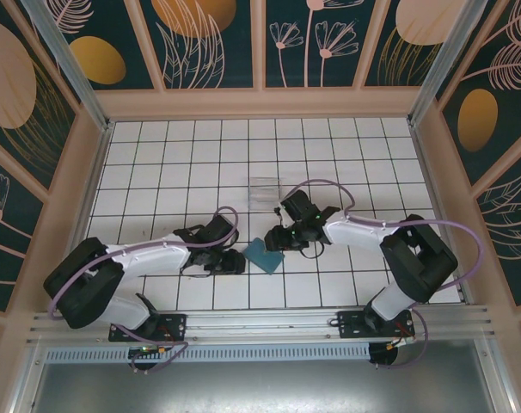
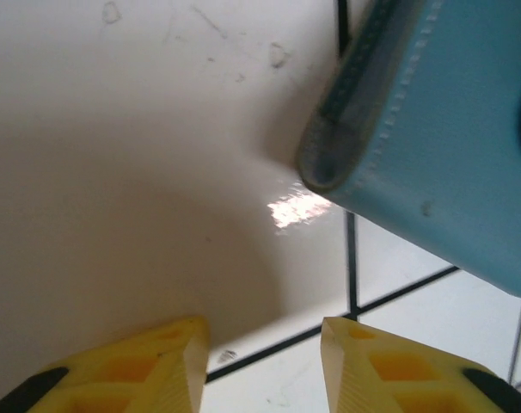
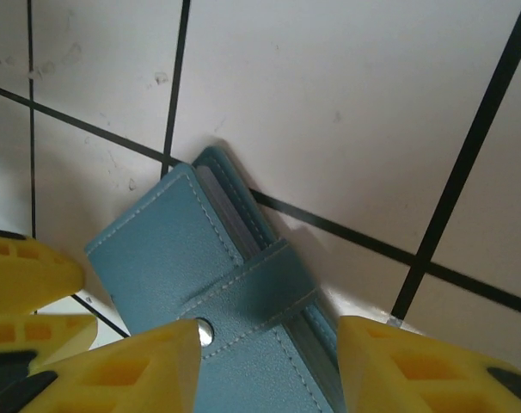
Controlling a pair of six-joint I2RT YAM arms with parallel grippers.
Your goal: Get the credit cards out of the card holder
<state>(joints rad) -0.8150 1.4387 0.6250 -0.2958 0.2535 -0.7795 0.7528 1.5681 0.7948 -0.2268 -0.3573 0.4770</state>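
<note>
The card holder (image 1: 265, 252) lies closed on the tiles, strap snapped, slanting at the fingers of your right gripper (image 3: 269, 331). One is over its face, the other by its edge; whether they pinch it, you cannot tell. Your left gripper (image 2: 262, 325), spread and empty, sits just beside the holder's corner.

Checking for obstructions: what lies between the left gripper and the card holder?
Left wrist view: bare tiled table, crossed by a grout line, between left gripper and card holder.

White tiled floor (image 1: 200, 146), black grout — dark floral wall panels (image 1: 209, 52), beige frames (image 1: 258, 43).
</note>
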